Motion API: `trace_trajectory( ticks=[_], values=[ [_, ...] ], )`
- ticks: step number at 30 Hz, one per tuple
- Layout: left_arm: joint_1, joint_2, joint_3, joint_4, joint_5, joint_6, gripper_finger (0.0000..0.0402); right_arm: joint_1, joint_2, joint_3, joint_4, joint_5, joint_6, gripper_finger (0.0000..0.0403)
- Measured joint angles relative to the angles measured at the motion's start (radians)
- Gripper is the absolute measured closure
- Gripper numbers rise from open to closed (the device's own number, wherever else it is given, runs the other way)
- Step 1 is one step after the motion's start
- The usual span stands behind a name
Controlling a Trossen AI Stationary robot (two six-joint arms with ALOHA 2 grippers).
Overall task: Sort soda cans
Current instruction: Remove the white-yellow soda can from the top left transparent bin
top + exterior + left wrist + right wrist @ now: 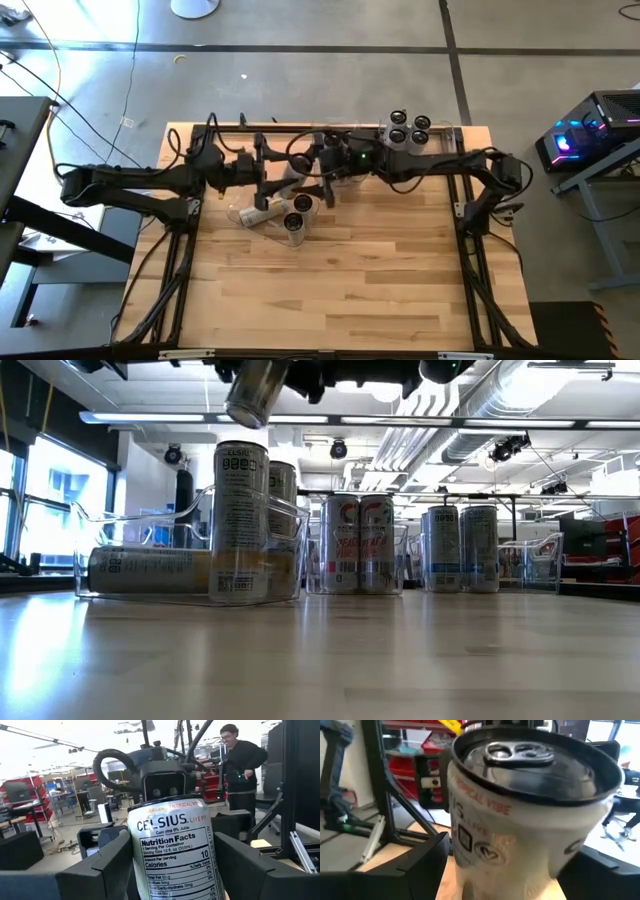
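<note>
A silver Celsius soda can (172,855) is held high above the table, at the middle near the far edge, with my left gripper (172,870) shut on it. Its top end (530,757) faces my right gripper (505,870), whose fingers stand open on either side of that end; I cannot tell whether they touch it. In the low view the can (255,390) hangs tilted at the top of the picture. In the high view both grippers, left (285,172) and right (325,168), meet nose to nose and the can shows between them. My left gripper pinches the can's side wall (137,870) between its two fingers (112,867), on the lower half of the can. The fingers come roughly level from the table's left and lie along the can. The can is lifted clear and tilted, its top end toward the right gripper.
A clear bin (285,545) below the grippers holds one can lying down (150,570) and standing cans (240,520). Several more cans (408,130) stand in a bin at the far right. More cans (360,545) stand farther back. A person (242,765) stands beyond the table.
</note>
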Motion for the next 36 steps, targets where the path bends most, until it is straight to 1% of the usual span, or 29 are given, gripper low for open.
trace_trajectory(
  ticks=[4,6,9,12,14,16,20,22,24,26,29,31,33,36],
  values=[
    [-0.032,0.000,0.000,-0.007,-0.023,0.028,0.0163,0.044,0.000,0.000,0.001,0.117,0.007,0.0100],
    [-0.045,0.000,0.000,-0.011,-0.023,0.029,0.0163,0.060,0.000,0.000,0.007,0.156,0.008,0.0121],
    [-0.064,-0.001,0.000,-0.008,-0.022,0.041,0.0157,0.076,0.000,-0.001,0.021,0.177,0.015,0.0163],
    [-0.081,-0.001,0.000,-0.009,-0.002,0.064,0.0138,0.092,-0.006,-0.001,0.007,0.216,0.012,0.0167],
    [-0.090,0.000,0.000,-0.014,0.004,0.072,0.0121,0.102,-0.018,-0.001,-0.025,0.239,0.023,0.0167],
    [-0.095,-0.005,-0.001,-0.028,0.013,0.071,0.0107,0.118,-0.036,-0.002,-0.084,0.289,0.030,0.0167],
    [-0.097,-0.041,-0.001,-0.056,0.002,0.081,0.0094,0.134,-0.081,-0.003,-0.162,0.471,0.011,0.0167],
    [-0.097,-0.077,-0.001,-0.081,-0.036,0.082,0.0093,0.120,-0.111,-0.003,-0.180,0.544,0.006,0.0167],
    [-0.097,-0.119,-0.001,-0.116,-0.086,0.082,0.0092,0.108,-0.146,-0.003,-0.249,0.598,0.015,0.0167],
    [-0.100,-0.165,-0.001,-0.182,-0.138,0.077,0.0092,0.111,-0.189,-0.029,-0.306,0.687,0.029,0.0167],
    [-0.126,-0.221,-0.001,-0.331,-0.256,0.054,0.0092,0.169,-0.262,-0.089,-0.397,0.898,0.069,0.0167],
    [-0.150,-0.239,-0.001,-0.431,-0.328,0.017,0.0091,0.220,-0.313,-0.136,-0.416,0.994,0.132,0.0167],
    [-0.179,-0.246,-0.002,-0.504,-0.373,-0.025,0.0091,0.285,-0.359,-0.189,-0.405,1.067,0.207,0.0167],
    [-0.234,-0.245,-0.021,-0.550,-0.435,-0.080,0.0092,0.409,-0.388,-0.270,-0.394,1.240,0.305,0.0167]
  ],
)
